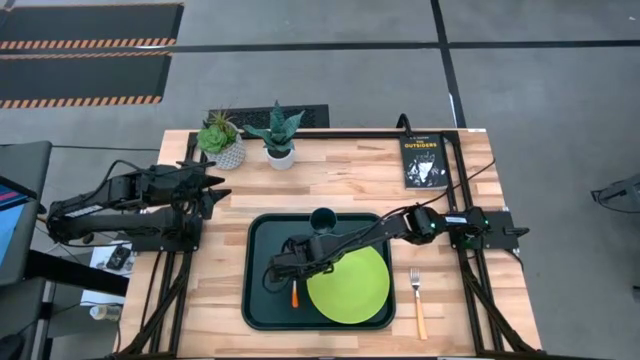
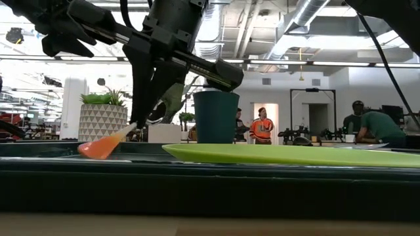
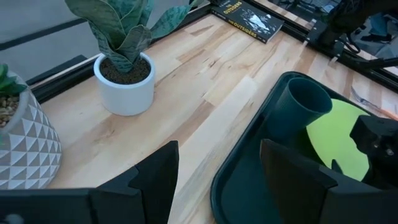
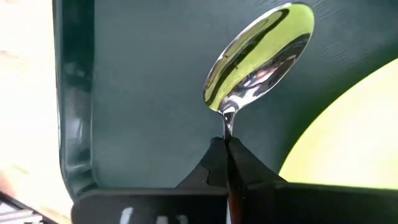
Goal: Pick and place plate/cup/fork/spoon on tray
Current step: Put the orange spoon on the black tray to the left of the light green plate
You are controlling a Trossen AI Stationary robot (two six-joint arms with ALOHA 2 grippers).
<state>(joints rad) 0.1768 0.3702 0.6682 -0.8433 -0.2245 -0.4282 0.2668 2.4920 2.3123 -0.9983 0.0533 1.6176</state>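
Now your right gripper (image 1: 283,268) has its fingers pinching the spoon (image 4: 258,56) over the tray (image 1: 262,300), just beside the plate (image 1: 350,285) and near the cup (image 1: 323,220). The fork (image 1: 417,297) lies on the worktop (image 1: 350,180) near its right edge. Your left gripper (image 1: 218,186) waits near the left edge, fingers spread.

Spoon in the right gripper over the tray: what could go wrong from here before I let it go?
The right gripper pinches the spoon only at its thin neck, tilted, so it may swing or slip out early. It hangs right beside the plate, so it could land on the plate's rim rather than the tray floor. The cup stands close to the arm and could get knocked on retreat.
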